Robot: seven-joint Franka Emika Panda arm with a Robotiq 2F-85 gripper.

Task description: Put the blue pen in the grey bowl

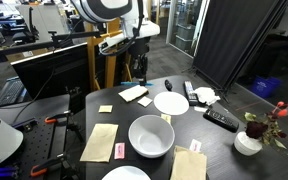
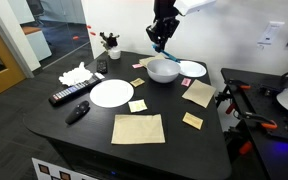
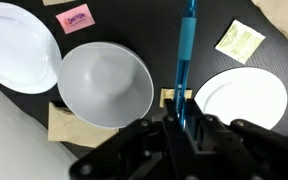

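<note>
My claw (image 3: 184, 122) clamped on blue pen (image 3: 187, 55), held aloft. Pen: thin, straight, smooth teal stick. Long axis runs crosswise to fingers, free end out to the side. In wrist view I see it between grey bowl (image 3: 106, 85) (round, deep, smooth, pale) and flat white plate (image 3: 242, 100).

Even indoor light, low-res; wrist view's near edge blurry.

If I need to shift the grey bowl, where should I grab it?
Pinch the grey bowl by its thin rim from straight above, one finger inside, one outside: it is round, deep and likely too wide to span. The gripper is shut on the blue pen.
</note>
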